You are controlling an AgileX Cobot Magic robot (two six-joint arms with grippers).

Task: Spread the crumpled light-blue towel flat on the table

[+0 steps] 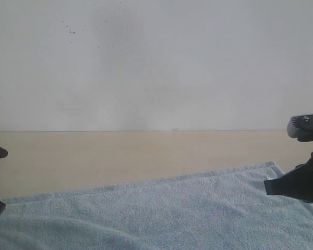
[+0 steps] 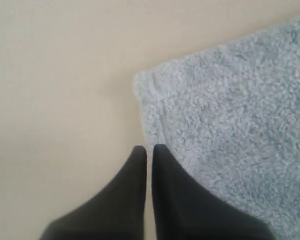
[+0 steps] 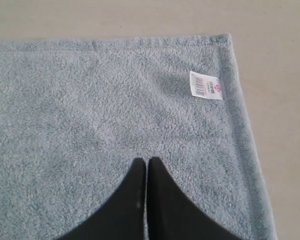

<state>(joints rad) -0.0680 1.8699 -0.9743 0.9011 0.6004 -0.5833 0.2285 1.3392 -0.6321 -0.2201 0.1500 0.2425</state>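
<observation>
The left gripper (image 2: 149,148) is clenched and empty, tips at a corner of the towel (image 2: 230,130). The right gripper (image 3: 146,161) is clenched and empty, over the towel near its white tag (image 3: 206,85). The towel lies open on the tabletop (image 1: 120,156), far edge straight. Judged: final smoothing; next move calls for flattening near-side ripples.

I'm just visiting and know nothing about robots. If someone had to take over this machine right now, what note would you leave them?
Left gripper: shut, empty, at a corner of the towel where it meets the bare table.
Right gripper: shut, empty, over the towel near the corner with the white tag.
Done: the towel's far edge and both corners in view lie flat on the table.
Left: the near part shows soft wrinkles and runs out of view; check it and smooth it if needed.
</observation>
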